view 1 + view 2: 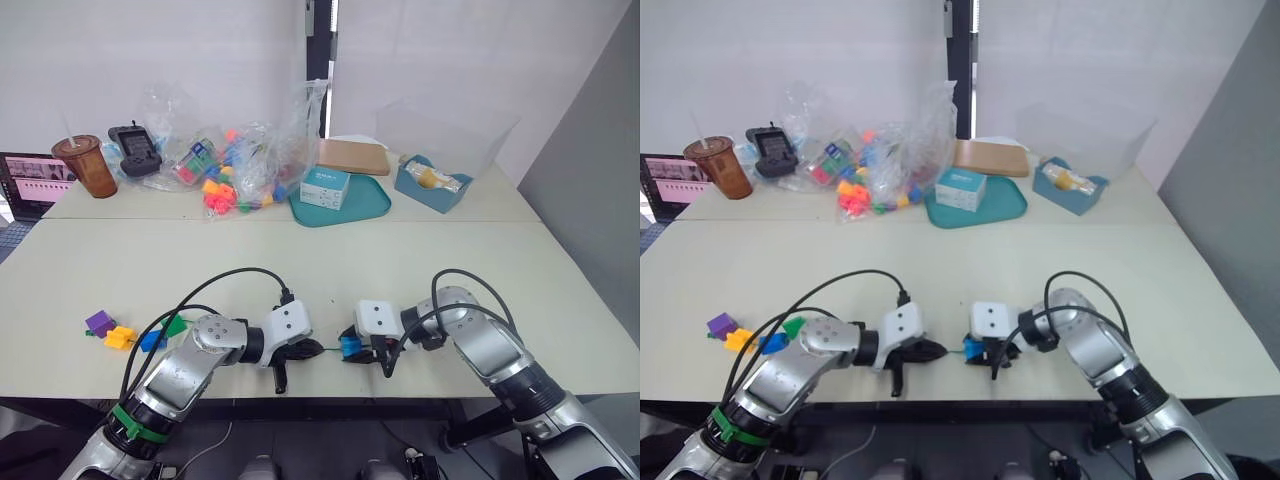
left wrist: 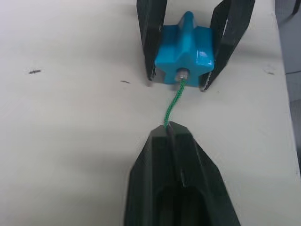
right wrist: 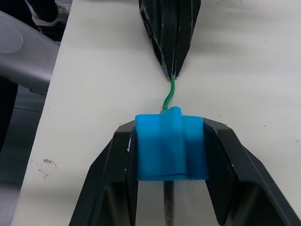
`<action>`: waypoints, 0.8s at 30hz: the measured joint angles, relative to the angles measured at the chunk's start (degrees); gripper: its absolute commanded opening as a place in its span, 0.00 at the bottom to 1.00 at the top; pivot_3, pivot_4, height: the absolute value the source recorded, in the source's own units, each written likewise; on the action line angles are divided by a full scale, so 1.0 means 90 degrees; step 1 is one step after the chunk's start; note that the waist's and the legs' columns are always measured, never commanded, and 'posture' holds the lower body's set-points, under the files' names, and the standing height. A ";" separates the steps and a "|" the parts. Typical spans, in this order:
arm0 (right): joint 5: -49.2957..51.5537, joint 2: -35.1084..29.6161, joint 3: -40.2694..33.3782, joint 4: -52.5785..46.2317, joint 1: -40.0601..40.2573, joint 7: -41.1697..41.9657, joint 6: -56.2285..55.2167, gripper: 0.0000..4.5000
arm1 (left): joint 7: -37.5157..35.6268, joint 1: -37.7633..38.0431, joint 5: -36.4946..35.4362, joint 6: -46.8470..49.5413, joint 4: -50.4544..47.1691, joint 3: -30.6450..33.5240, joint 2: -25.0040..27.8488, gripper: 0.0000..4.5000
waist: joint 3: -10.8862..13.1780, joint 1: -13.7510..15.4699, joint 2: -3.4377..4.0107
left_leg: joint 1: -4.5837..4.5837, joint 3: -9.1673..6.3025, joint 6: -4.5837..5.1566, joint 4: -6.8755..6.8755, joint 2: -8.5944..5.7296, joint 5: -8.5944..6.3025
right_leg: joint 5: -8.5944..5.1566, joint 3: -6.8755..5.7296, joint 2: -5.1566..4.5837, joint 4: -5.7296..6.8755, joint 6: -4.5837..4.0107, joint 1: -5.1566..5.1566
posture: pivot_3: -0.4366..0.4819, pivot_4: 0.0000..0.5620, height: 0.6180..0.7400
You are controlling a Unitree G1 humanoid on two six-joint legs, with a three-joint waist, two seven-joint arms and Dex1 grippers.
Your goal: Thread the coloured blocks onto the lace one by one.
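- Here, a pale cream table (image 1: 420, 270) runs wide under plain white walls, with a seam across it where a second table top meets the far edge.
- Along the far edge sit an iced drink cup (image 1: 86, 165), a black handheld device (image 1: 135, 150), a heap of toy pieces in clear bags (image 1: 235, 170), a teal tray (image 1: 345, 205) with a small box (image 1: 324, 186) on it, and a blue bin (image 1: 432, 185).
- Near the front left corner four blocks lie close together: purple (image 1: 99, 323), orange-yellow (image 1: 120, 338), dark blue (image 1: 152, 340) and green (image 1: 175, 326).
- The light blue block (image 2: 185, 47) is star-like and glossy, with a hole in its face; it sits just above the table near the middle of the front edge.
- The right gripper (image 3: 170, 141) is clamped on that block, one black finger on each side.
- The lace (image 2: 173, 102) is a thin green braided cord; its grey tip is poking out through the hole in the block.
- The left gripper (image 2: 170, 128) is pinched closed on the lace, just beside the block, facing the right gripper.
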 measured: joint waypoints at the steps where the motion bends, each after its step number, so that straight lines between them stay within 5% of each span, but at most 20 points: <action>1: 0.0000 0.0000 -0.0001 0.0000 0.0000 0.0000 0.0002 0.30 | 0.0001 -0.0016 0.0008 -0.0038 0.0015 -0.0014 -0.0041 0.01 | 0.0000 0.0001 0.0000 | 0.0000 0.0000 0.0000 0.0000 0.0000 0.0000 | 0.0000 0.0000 0.0000 0.0000 0.0000 0.0000 | 0.48 0.27 1.00; 13: 0.0000 0.0004 0.0014 -0.0067 0.0008 -0.0033 0.0080 0.30 | 0.0084 -0.0150 -0.0002 0.0204 0.0037 -0.0182 -0.0402 0.01 | 0.0000 -0.0012 0.0000 | -0.0002 -0.0001 0.0001 0.0000 0.0000 -0.0001 | 0.0000 0.0000 0.0000 -0.0001 0.0000 -0.0001 | 0.48 0.27 1.00; 15: 0.0000 0.0004 0.0015 -0.0072 0.0008 -0.0039 0.0089 0.30 | 0.0083 -0.0141 -0.0010 0.0240 -0.0011 -0.0177 -0.0349 0.13 | 0.0000 -0.0013 0.0000 | -0.0002 -0.0001 0.0001 0.0000 0.0000 -0.0001 | 0.0000 0.0000 0.0001 -0.0001 0.0000 -0.0001 | 0.48 0.27 1.00; 17: 0.0001 0.0006 0.0016 -0.0075 0.0008 -0.0054 0.0096 0.54 | 0.0053 -0.0126 -0.0060 0.0322 -0.0072 -0.0136 -0.0249 0.27 | 0.0000 -0.0013 0.0000 | -0.0002 -0.0001 0.0001 0.0000 0.0000 -0.0001 | 0.0000 0.0000 0.0001 -0.0001 0.0000 -0.0001 | 0.48 0.27 1.00; 24: 0.0028 0.0008 -0.0135 -0.0064 -0.0002 -0.0214 0.0244 1.00 | -0.0110 -0.0115 -0.0302 0.0573 -0.0173 0.0101 0.0072 0.77 | 0.0000 -0.0006 0.0000 | -0.0008 -0.0001 0.0002 -0.0001 0.0000 -0.0001 | 0.0000 -0.0001 0.0000 -0.0008 0.0001 -0.0002 | 0.48 0.27 1.00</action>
